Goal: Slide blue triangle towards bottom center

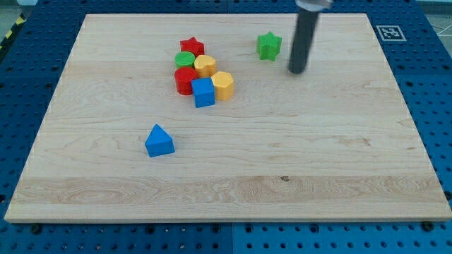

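The blue triangle lies alone on the wooden board, left of centre and toward the view's bottom. My tip is on the board near the view's top right, far from the blue triangle, up and to its right. It stands just right of and slightly below a green star, with a small gap between them.
A cluster sits at top centre: a red star, a green cylinder, a yellow block, a red cylinder, a yellow hexagon and a blue cube. A marker tag lies off the board's top right corner.
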Motion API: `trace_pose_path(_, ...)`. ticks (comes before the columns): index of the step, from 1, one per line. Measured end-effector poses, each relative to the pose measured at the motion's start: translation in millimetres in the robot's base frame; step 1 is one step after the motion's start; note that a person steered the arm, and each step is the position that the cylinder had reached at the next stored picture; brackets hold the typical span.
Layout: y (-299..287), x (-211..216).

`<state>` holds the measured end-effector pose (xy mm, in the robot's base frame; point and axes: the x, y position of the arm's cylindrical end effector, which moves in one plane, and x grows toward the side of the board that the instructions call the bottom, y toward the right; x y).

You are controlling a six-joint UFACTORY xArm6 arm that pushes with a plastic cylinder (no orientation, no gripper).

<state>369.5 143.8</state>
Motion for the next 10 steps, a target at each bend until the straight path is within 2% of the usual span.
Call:
trace_pose_path(1,16,61)
trace_pose_path(2,-20,148)
trace_pose_path(3,-80,213)
trace_pose_path(4,-154,248)
trace_pose_path(5,-235,244)
trace_pose_path(6,-285,218)
trace_pose_path(7,-293,172)
trace_pose_path(8,-284,142)
trace_pose_path(10,-177,141)
